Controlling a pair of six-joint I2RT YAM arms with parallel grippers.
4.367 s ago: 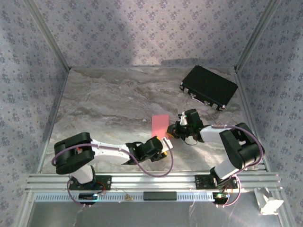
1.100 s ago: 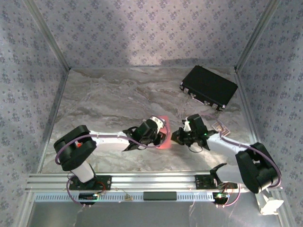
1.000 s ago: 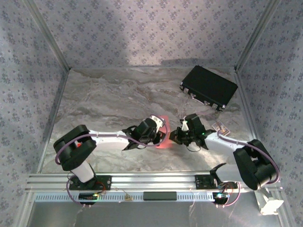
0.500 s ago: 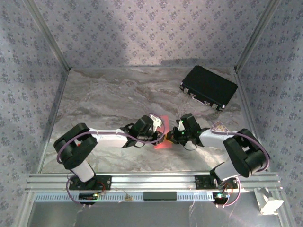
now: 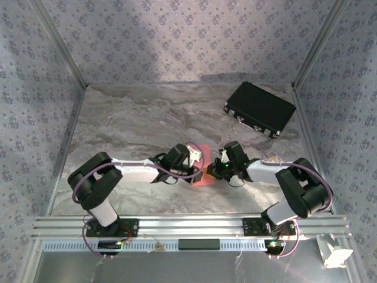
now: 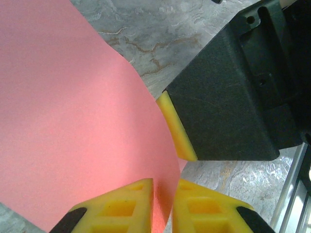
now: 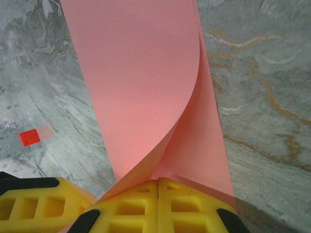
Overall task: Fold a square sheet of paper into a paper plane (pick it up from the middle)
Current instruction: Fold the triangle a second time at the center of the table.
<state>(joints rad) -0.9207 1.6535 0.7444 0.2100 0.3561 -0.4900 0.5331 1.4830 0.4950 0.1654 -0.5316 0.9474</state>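
We see grey marbled table [image 5: 129,130], lilac patterned walls [image 5: 177,35] on three sides of it, aluminium rail [image 5: 188,225] along its near edge, soft light

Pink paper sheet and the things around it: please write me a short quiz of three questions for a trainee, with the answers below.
1. True or false: the square sheet of paper lies flat and untouched on the table.
2. What lies near the table's far right corner? A. the black case B. a blue cup C. a pair of scissors
3. Fill in: in the right wrist view, the small red block lies to the ___ of the sheet.
Key: 1. False: it is curled over, and the right gripper is shut on it. 2. A. 3. left.
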